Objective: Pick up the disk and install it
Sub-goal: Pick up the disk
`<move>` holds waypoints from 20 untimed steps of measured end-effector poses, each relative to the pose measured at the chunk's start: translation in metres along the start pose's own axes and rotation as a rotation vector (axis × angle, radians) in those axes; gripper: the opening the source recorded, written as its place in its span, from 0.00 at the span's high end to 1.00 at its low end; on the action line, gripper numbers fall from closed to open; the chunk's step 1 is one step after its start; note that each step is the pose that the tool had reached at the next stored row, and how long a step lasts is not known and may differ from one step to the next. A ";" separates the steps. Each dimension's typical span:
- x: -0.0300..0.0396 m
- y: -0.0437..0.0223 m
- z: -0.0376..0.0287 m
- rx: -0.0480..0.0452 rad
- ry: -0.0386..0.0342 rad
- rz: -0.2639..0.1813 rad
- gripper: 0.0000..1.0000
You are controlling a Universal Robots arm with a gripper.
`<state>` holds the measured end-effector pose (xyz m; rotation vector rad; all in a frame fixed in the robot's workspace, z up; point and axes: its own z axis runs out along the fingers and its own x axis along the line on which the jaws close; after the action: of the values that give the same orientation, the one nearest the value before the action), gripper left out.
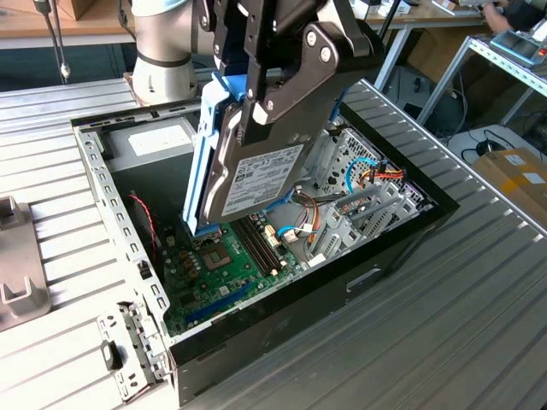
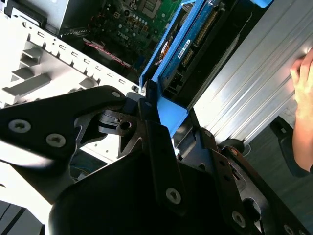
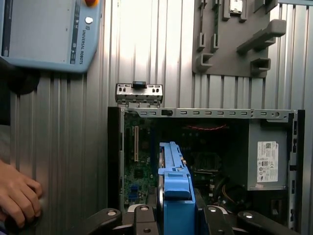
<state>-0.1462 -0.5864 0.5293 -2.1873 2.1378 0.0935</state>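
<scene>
Ribbed silver metal bench (image 1: 479, 282) is carrying the open black computer case (image 1: 282, 342). Pick-up is judged complete: the flat grey-metal disk with light-blue plastic rails (image 1: 256, 175) is hanging tilted, clear of the bench, above the case's open top. The black hand (image 1: 265, 107) is clenching on the disk's upper end. Installation is judged outstanding, as the disk is not sitting in any bay.

The case is holding, by size: a grey power-supply box with white label (image 1: 154, 141) at one end, a green motherboard (image 1: 214, 265) on its floor, and a perforated silver drive cage (image 1: 342, 162) with coloured cables (image 1: 376, 173) trailing beside it
</scene>
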 end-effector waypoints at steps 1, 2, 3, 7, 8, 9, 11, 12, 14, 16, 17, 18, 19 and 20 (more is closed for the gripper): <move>0.0001 -0.0007 0.0001 0.0000 0.0000 0.000 0.63; 0.0002 -0.0013 0.0002 0.0000 0.0000 0.000 0.63; 0.0003 -0.0024 0.0004 0.0000 0.0000 0.000 0.63; 0.0006 -0.0049 0.0007 0.0000 0.0000 0.000 0.63; 0.0007 -0.0058 0.0009 0.0000 0.0000 0.000 0.63; 0.0008 -0.0068 0.0010 0.0000 0.0000 0.000 0.63; 0.0009 -0.0081 0.0012 0.0000 0.0000 0.000 0.63; 0.0010 -0.0086 0.0013 0.0000 0.0000 0.000 0.63; 0.0011 -0.0100 0.0015 0.0000 0.0000 0.000 0.63; 0.0015 -0.0112 0.0016 0.0000 0.0001 0.000 0.63; 0.0016 -0.0117 0.0017 0.0000 0.0000 0.000 0.63; 0.0018 -0.0126 0.0018 0.0000 0.0001 0.000 0.63; 0.0020 -0.0131 0.0019 -0.0001 0.0001 0.000 0.63; 0.0021 -0.0136 0.0019 -0.0001 0.0002 0.000 0.63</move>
<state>-0.1326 -0.5880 0.5274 -2.1875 2.1379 0.0934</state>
